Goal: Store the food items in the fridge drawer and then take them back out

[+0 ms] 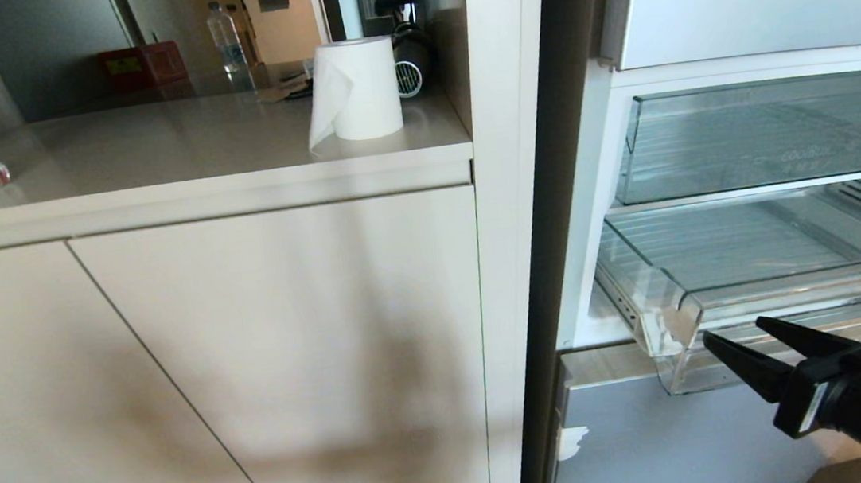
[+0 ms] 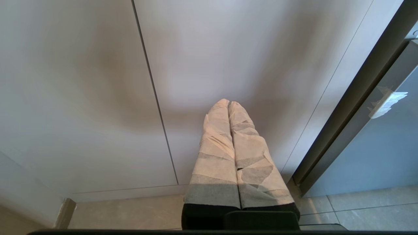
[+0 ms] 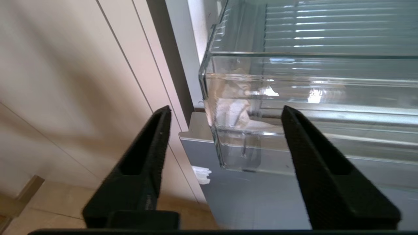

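The right hand (image 1: 732, 330), fingers apart and empty, is hovering before the fridge drawer (image 1: 673, 304), whose stiff, slippery clear lip looks best to grip.

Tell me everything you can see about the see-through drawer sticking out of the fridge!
The fridge drawer looks like clear plastic: wide, shallow, with a ribbed floor and a low, rounded front lip. It is pulled out of the open fridge, level, below another clear shelf. No food shows in the part in view. The right gripper is open just before its front corner, not touching it.
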### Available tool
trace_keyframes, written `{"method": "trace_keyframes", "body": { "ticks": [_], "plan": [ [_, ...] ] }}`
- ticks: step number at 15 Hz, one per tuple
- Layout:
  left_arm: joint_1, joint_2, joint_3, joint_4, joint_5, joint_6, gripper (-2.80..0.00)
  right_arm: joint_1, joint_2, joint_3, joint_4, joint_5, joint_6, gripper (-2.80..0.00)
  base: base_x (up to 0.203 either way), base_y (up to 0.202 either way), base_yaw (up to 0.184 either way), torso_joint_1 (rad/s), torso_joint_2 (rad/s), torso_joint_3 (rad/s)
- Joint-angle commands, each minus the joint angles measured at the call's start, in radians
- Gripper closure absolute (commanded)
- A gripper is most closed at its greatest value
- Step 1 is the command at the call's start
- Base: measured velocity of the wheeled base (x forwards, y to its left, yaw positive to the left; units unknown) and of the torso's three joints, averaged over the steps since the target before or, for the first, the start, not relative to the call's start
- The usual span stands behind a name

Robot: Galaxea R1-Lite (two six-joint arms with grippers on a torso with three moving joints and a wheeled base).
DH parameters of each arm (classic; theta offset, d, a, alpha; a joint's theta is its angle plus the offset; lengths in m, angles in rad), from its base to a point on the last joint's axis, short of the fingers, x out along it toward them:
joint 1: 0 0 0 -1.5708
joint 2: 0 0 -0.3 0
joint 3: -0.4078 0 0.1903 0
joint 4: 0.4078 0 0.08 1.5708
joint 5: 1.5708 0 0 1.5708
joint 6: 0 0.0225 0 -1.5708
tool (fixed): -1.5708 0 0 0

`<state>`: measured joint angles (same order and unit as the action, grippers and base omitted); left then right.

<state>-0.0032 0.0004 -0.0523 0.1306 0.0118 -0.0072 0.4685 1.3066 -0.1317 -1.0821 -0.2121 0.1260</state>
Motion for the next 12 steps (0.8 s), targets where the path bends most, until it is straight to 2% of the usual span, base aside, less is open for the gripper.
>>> {"method": "trace_keyframes", "body": {
  "ticks": [1,3,5,6,8,12],
  "plan": [
    [0.0,0.0,0.0,0.001,0.0,0.0,0.0,0.0,-0.171,-0.012,0.09,-0.002,0.0,-2.8,0.0,0.0,0.0,0.0,0.0,0.0],
    [0.0,0.0,0.0,0.001,0.0,0.0,0.0,-0.005,-0.314,-0.106,0.387,-0.013,0.0,-2.8,0.0,0.0,0.0,0.0,0.0,0.0],
    [0.0,0.0,0.0,0.001,0.0,0.0,0.0,-0.023,-0.381,-0.315,0.78,-0.038,0.004,-2.8,0.0,0.0,0.0,0.0,0.0,0.0],
    [0.0,0.0,0.0,0.001,0.0,0.0,0.0,-0.04,-0.385,-0.406,0.919,-0.05,0.005,-2.8,0.0,0.0,0.0,0.0,0.0,0.0],
    [0.0,0.0,0.0,0.001,0.0,0.0,0.0,-0.084,-0.321,-0.526,1.038,-0.067,0.003,-2.8,0.0,0.0,0.0,0.0,0.0,0.0],
    [0.0,0.0,0.0,0.001,0.0,0.0,0.0,-0.156,-0.094,-0.641,1.063,-0.071,0.005,-2.8,0.0,0.0,0.0,0.0,0.0,0.0]
  ]
}}
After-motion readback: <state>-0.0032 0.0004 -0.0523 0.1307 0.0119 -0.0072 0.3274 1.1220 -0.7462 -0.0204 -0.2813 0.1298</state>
